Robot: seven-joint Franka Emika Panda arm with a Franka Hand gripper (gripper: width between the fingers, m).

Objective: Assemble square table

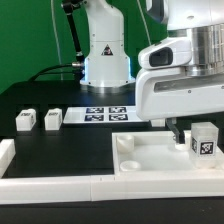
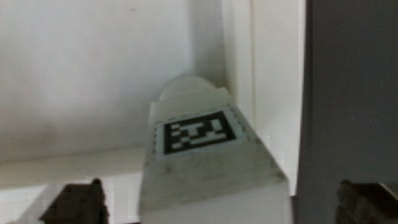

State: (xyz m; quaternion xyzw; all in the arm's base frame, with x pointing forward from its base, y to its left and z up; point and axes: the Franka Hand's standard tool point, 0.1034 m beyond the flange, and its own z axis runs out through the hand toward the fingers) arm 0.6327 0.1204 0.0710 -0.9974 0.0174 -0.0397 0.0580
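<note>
Far to the exterior view's left of your fingers, small white tagged plastic leg blocks (image 1: 25,121) sit in a row on the black table (image 1: 60,150). The marker board (image 1: 105,113) lies nearer to them. The large white square plastic slab (image 1: 150,160) with raised rim and corner sockets lies beneath the gripper (image 1: 186,132). Your fingers (image 2: 79,200) stand wide and hold nothing. Another white leg block (image 2: 199,130), tag showing, stands between them on the slab, with a gap at each side.

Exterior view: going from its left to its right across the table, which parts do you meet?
First leg block → second leg block → marker board → square tabletop slab → third leg block, standing at the slab's right end.
</note>
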